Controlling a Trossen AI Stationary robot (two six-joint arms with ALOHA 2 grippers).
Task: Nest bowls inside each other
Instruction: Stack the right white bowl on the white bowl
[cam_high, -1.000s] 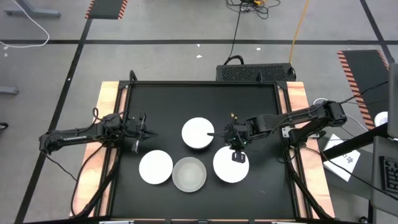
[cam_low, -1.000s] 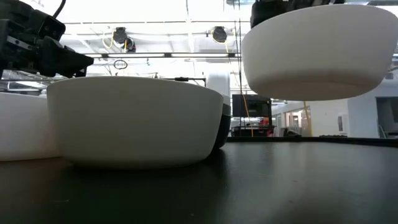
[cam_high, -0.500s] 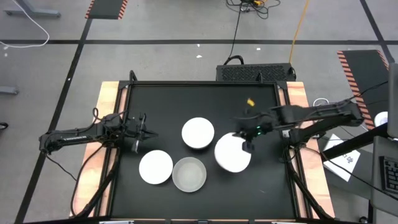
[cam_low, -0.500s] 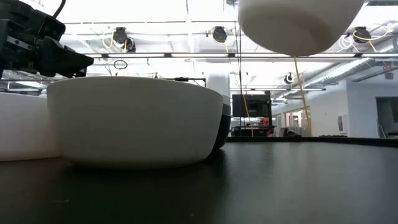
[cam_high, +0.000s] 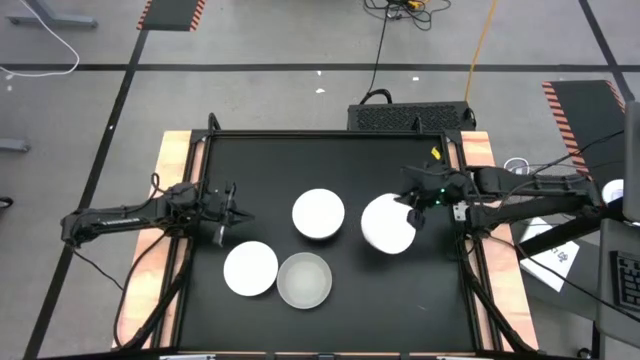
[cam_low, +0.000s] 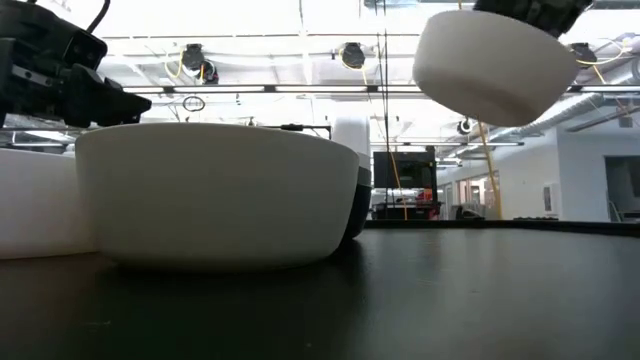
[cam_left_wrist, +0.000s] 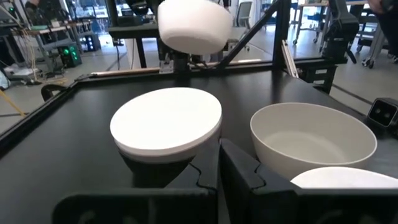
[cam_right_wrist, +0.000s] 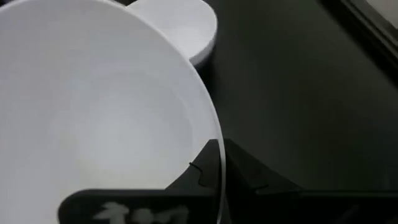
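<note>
Bowls: we see one white bowl (cam_high: 388, 223) pinched by its rim in the closed right gripper (cam_high: 412, 207), tilted above the table (cam_high: 330, 150); the left gripper (cam_high: 228, 203), closed and empty, waits near the table's left edge.

grey floor (cam_high: 250, 95) with black lines, hazard-striped mats (cam_high: 170, 14), cables.

Far strip of the desk (cam_high: 330, 150) and its right front corner lie bare and passable, while three bowls obstruct the middle and front—a white bowl (cam_high: 318, 214) mid-desk, another white bowl (cam_high: 250, 268) and the pale grey bowl (cam_high: 304, 280) touching near the front edge—plus a lifted white bowl (cam_high: 388, 223) hanging tilted right of centre.
</note>
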